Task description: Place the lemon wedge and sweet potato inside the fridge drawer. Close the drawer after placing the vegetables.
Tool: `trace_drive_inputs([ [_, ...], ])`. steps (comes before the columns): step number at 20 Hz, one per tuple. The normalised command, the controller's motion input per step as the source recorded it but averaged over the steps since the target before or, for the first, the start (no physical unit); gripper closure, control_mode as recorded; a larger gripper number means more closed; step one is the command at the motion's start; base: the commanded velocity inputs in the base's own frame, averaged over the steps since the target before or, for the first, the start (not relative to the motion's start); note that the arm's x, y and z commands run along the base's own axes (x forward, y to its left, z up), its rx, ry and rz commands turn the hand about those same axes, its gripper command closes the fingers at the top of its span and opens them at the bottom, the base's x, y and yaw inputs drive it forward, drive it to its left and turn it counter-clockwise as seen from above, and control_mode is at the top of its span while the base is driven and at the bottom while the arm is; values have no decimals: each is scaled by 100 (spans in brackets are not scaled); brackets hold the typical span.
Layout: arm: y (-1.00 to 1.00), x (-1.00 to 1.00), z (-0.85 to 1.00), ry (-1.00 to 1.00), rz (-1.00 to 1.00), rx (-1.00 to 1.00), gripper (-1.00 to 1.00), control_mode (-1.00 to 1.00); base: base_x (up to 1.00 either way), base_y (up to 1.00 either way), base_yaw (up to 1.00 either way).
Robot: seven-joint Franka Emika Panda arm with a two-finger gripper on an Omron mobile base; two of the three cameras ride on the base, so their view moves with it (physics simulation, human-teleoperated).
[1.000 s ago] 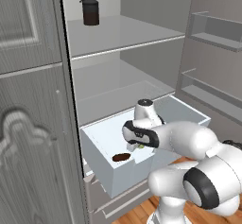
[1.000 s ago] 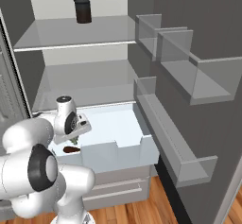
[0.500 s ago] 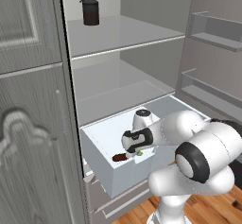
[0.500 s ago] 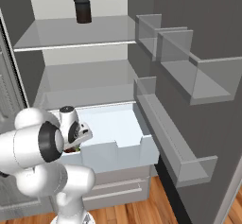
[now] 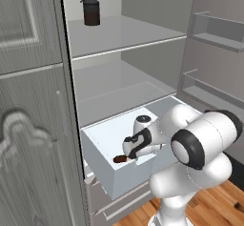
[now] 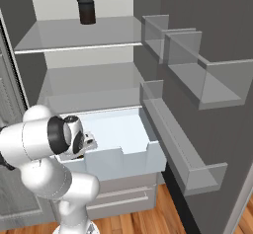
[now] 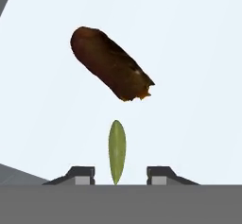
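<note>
Change: arm has reached lower into the drawer (image 5: 107, 170); jaws, shut before, now stand parted.
Jaws: gripper (image 7: 116, 173) parted, the lemon wedge (image 7: 116, 151) between the tips, touching neither.
Potato (image 7: 109, 63): lies on drawer floor, long axis diagonal in hand view, orange end toward wedge.
Writing: none readable.

Both base views looked forward and down from behind the arm, left and right, sharing the open drawer (image 5: 107, 172) (image 6: 148, 151), while the hand view stared closely at its floor.
</note>
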Motion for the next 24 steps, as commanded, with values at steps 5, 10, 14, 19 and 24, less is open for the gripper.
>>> trace_drive_inputs([
  [5, 0, 0, 19, 0, -1, 0, -100, -100, 0, 0, 0],
  [10, -5, -3, 87, -1, -10, 1, -100, -100, 0, 0, 0],
  [14, -39, -44, 93, -5, -17, 9, -100, -100, 0, 0, 0],
  [19, -51, -73, 42, -8, -34, 18, -100, -100, 0, 0, 0],
  [24, -49, -61, 21, -9, -39, 20, -100, -100, 0, 0, 0],
])
